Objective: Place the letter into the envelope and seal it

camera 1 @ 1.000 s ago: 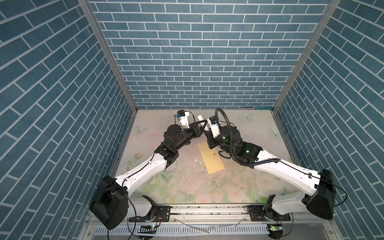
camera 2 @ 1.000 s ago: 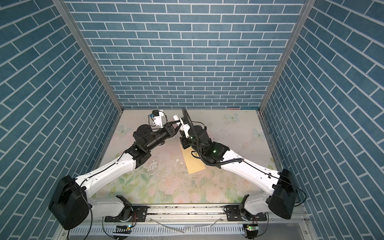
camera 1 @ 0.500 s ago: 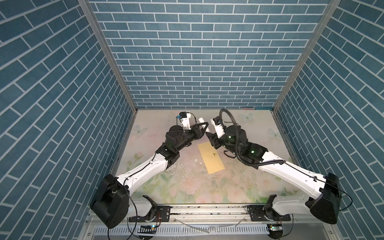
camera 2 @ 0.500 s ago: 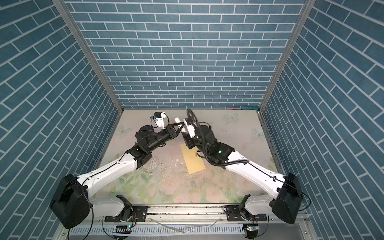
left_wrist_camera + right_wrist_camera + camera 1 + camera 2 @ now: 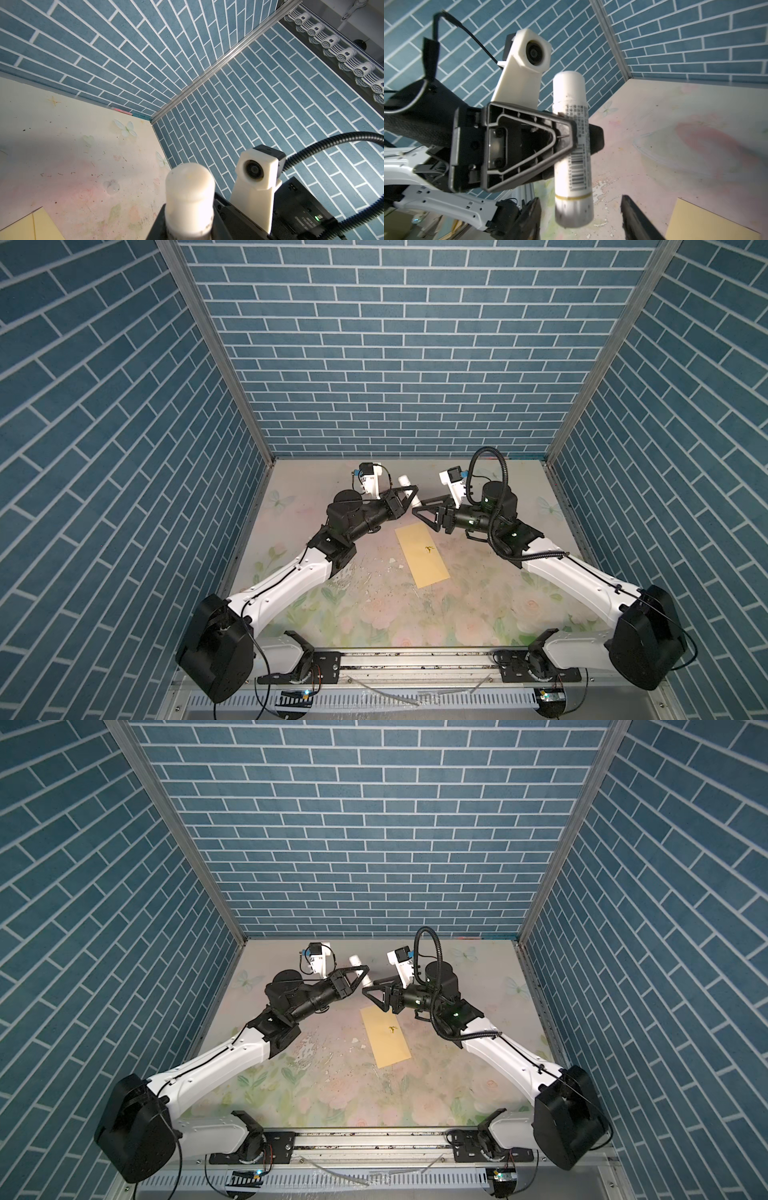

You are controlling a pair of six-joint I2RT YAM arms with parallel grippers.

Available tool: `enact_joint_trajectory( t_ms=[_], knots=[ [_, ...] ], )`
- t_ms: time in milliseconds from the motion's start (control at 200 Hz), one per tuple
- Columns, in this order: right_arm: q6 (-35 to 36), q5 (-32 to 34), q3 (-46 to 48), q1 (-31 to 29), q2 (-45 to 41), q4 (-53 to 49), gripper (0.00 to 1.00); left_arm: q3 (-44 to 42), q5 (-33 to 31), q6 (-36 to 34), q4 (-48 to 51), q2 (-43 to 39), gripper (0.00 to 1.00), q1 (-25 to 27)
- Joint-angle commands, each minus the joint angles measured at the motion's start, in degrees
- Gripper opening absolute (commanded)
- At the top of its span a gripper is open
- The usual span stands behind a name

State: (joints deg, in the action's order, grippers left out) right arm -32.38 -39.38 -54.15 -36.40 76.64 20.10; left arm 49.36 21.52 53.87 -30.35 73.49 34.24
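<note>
Envelope [image 5: 422, 556] lies flat, left end effector [image 5: 412, 497] clamping glue stick [image 5: 574, 172], right end effector [image 5: 418, 507] gaping.

Floral table [image 5: 374, 614]; envelope [image 5: 419, 556] flat on it

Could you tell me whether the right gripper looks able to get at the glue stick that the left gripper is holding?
Probably yes: the right gripper is open and empty, its fingers appear to flank the glue stick's free lower end, and the left gripper clamps only the middle.

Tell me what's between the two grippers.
The glue stick, clamped in the left gripper; the right wrist view shows it just ahead of the open right gripper.
</note>
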Motion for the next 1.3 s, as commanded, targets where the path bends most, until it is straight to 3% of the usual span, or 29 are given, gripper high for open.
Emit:
enact_joint_trajectory(
  t_ms=[0,70,395,605,695,855,920,1015,1130,1240,1295],
  knots=[
    [-6.3,-5.5,1.5,0.3,1.0,9.3,0.52,1.5,1.4,0.7,-1.9,-0.7,0.00,-0.2],
    [-6.9,-5.4,1.5,0.3,1.3,10.2,0.46,1.3,1.4,0.7,-2.0,-0.7,0.00,-0.2],
    [-4.5,-1.5,0.3,0.3,0.6,4.5,0.01,0.8,0.5,0.4,-1.6,-0.6,0.00,-0.2],
    [0.7,7.4,-1.5,-0.2,-1.9,-4.2,0.00,0.6,-1.1,-0.8,-0.1,-0.4,0.00,-0.2],
    [8.5,19.9,-5.3,-3.3,-3.0,-15.5,0.00,0.3,-2.2,-1.2,0.8,-0.4,0.00,-0.2],
    [22.8,56.0,-14.0,-14.9,-0.1,-29.8,0.00,0.4,-3.2,-1.1,1.5,0.7,0.00,-0.2],
    [26.1,65.6,-17.2,-18.0,2.8,-32.2,0.00,0.4,-3.5,-1.0,1.6,1.1,0.00,-0.1],
    [29.6,73.4,-19.3,-20.9,6.1,-32.1,0.00,0.3,-3.9,-1.0,1.9,1.6,0.00,-0.1],
    [29.6,72.8,-19.1,-21.5,7.2,-30.9,0.00,0.3,-4.6,-1.4,2.4,2.0,0.00,-0.1],
    [28.8,65.5,-16.0,-20.9,5.5,-27.9,0.00,0.5,-5.1,-1.7,3.1,2.4,0.00,-0.1],
    [27.3,59.2,-15.1,-19.5,4.4,-27.8,0.08,0.5,-5.1,-1.8,3.3,2.4,0.00,-0.1]
  ],
)
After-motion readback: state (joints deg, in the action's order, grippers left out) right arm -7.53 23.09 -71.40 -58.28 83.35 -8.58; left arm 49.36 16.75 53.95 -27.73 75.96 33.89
